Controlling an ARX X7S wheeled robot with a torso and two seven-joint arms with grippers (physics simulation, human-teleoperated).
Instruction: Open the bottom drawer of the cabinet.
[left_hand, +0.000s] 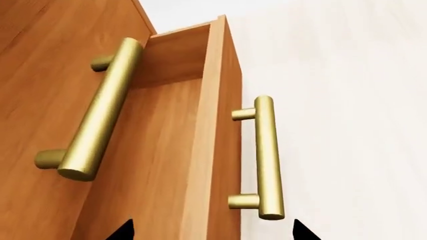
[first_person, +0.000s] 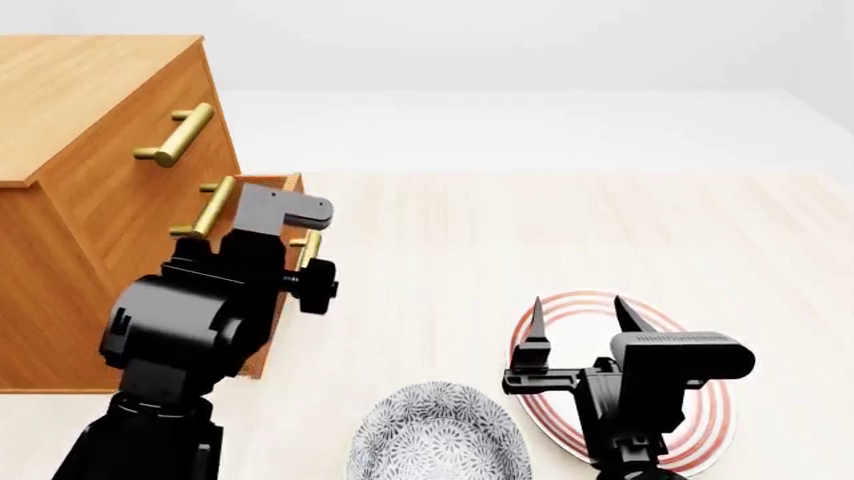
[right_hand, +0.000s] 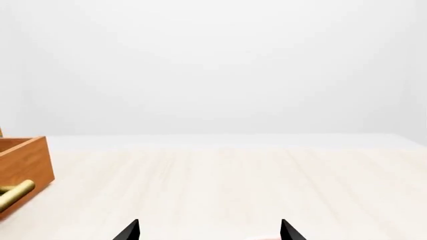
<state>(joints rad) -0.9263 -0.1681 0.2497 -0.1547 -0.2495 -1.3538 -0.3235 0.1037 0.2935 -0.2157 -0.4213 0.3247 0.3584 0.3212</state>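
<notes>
The bottom drawer of the cabinet stands part-way out, at ten o'clock in the head view. The left gripper, released, straddles empty air below its handle. It should re-centre, clench squarely, then pull straight. The right gripper idles, spread.

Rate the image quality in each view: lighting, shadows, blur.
Left wrist view: sharp, with soft highlights along the brass handle of the bottom drawer. Head view: even, flat light, with only a faint shadow by the cabinet; no blur. Right wrist view: washed-out white background, pale table, no glare.
</notes>
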